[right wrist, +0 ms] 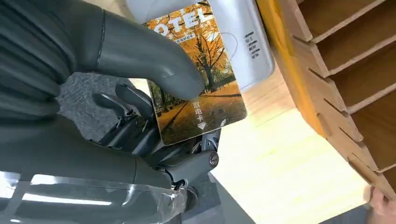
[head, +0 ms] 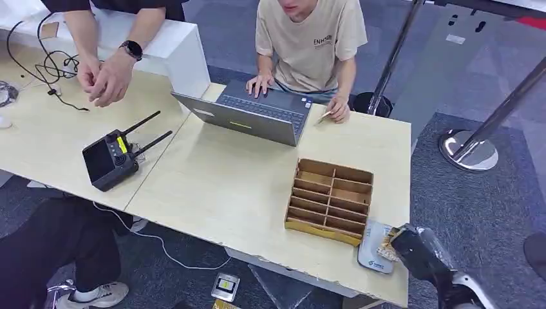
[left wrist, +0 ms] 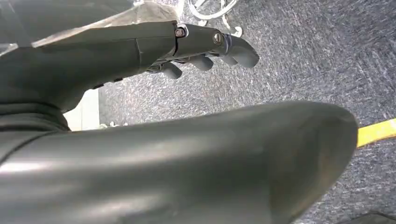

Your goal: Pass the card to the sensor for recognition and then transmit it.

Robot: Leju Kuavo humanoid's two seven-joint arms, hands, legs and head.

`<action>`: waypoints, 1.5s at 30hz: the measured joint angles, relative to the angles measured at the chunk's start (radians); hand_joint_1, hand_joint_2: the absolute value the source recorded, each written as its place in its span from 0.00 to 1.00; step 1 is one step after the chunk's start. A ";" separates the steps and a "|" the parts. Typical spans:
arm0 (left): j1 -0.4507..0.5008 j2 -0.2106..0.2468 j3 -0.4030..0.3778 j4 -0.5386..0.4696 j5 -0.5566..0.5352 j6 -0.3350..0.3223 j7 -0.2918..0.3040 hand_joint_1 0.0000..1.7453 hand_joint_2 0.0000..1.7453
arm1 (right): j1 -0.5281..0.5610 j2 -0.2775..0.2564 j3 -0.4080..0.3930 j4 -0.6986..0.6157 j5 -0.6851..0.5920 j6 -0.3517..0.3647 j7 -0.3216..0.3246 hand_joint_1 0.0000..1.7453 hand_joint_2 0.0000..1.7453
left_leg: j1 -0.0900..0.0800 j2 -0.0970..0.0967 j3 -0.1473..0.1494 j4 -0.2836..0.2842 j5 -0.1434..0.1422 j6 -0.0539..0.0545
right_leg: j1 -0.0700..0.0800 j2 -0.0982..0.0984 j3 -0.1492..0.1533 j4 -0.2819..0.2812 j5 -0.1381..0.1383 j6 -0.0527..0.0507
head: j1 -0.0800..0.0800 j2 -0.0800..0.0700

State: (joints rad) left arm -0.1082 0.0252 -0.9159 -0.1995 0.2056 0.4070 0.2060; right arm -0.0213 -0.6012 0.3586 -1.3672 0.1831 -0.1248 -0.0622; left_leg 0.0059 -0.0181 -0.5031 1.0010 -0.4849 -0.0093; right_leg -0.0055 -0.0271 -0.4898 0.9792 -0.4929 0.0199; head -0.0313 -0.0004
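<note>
My right hand (head: 412,248) (right wrist: 154,93) holds a hotel card (right wrist: 198,79) printed with autumn trees, pinched between the thumb and the darker fingers. The card hangs just over the white card sensor (head: 375,248) (right wrist: 238,42), which lies on the table's near right corner beside the wooden divider box (head: 330,199) (right wrist: 345,74). In the head view the card shows as a small yellowish patch at the hand's tip (head: 388,241). My left hand (left wrist: 205,46) hangs beside my body above grey carpet, fingers loosely curled with nothing in them.
A person in a beige shirt (head: 309,38) sits across the table at a laptop (head: 254,112). Another person's hands (head: 103,74) are held together beside cables at the far left. A black remote with antennas (head: 112,158) lies on the table (head: 219,187). Metal stanchion posts (head: 470,145) stand at right.
</note>
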 joint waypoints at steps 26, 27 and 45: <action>0.000 -0.009 0.000 0.000 -0.001 0.003 0.005 0.00 0.00 | -0.051 0.072 0.067 0.138 0.193 -0.190 0.019 1.00 1.00 | 0.000 0.000 0.000 0.000 0.000 0.000 | 0.000 0.000 0.000 0.000 0.000 0.000 | 0.000 0.000; 0.000 -0.009 0.000 0.000 -0.002 0.003 0.006 0.00 0.00 | -0.053 0.074 0.069 0.143 0.213 -0.200 0.026 1.00 1.00 | 0.000 0.000 0.000 0.000 0.000 0.000 | 0.000 0.000 0.000 0.000 0.000 0.000 | 0.000 0.000; 0.000 -0.009 0.000 0.000 -0.004 0.006 0.006 0.00 0.00 | -0.087 0.099 0.114 0.225 0.257 -0.238 0.039 1.00 1.00 | 0.000 0.000 0.001 0.000 0.000 0.000 | 0.000 0.000 0.001 0.000 0.000 0.000 | 0.000 0.000</action>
State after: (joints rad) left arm -0.1086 0.0160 -0.9159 -0.1995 0.2014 0.4131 0.2117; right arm -0.1086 -0.5024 0.4723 -1.1421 0.4402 -0.3624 -0.0233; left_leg 0.0060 -0.0178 -0.5021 1.0010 -0.4849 -0.0093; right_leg -0.0055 -0.0269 -0.4891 0.9792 -0.4928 0.0199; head -0.0313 -0.0004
